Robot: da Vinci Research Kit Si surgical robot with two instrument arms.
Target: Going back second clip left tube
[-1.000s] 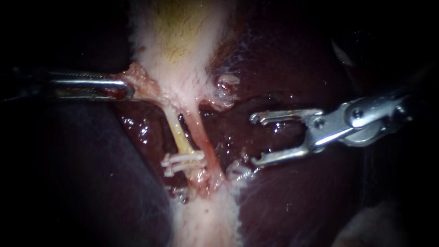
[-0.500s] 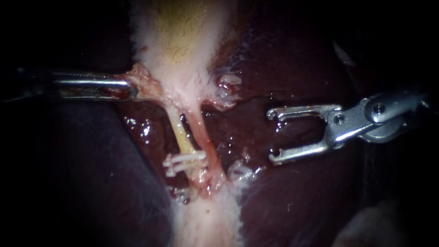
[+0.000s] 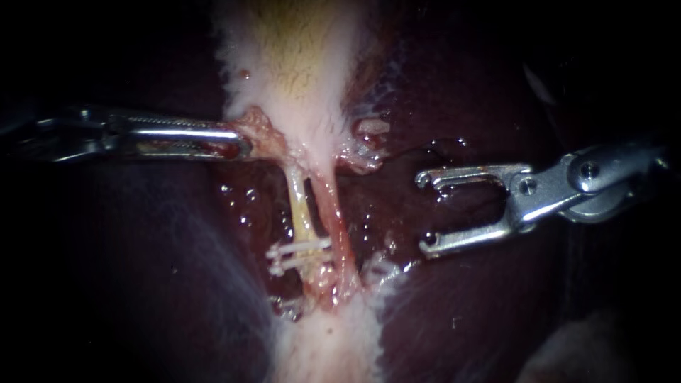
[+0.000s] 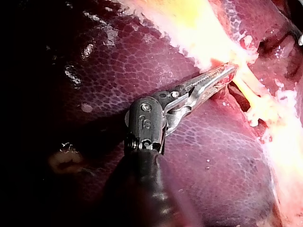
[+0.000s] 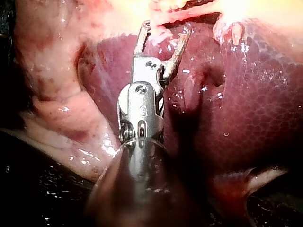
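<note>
The pale gallbladder (image 3: 298,64) narrows downward into two tubes. The yellowish left tube (image 3: 301,213) carries two white clips (image 3: 301,248) lying close together across its lower part. The reddish right tube (image 3: 339,227) runs beside it with no clip showing. My left instrument (image 3: 245,144) is shut on a reddish tag of tissue at the gallbladder's neck; the left wrist view shows its jaws (image 4: 222,75) closed against that pale tissue beside the tube (image 4: 253,97). My right instrument (image 3: 423,213) hangs right of the tubes, apart from them, jaws open and empty (image 5: 163,33).
Dark red liver (image 3: 461,298) surrounds the tubes on both sides, wet and glistening. A band of pale tissue (image 3: 326,340) runs on below the clips. A small pale nub (image 3: 369,131) sits right of the gallbladder's neck.
My right instrument drew back to the right, away from the tubes, with its jaws open, then held still. My left instrument carried its held tissue rightward, so the tubes stand more upright.
</note>
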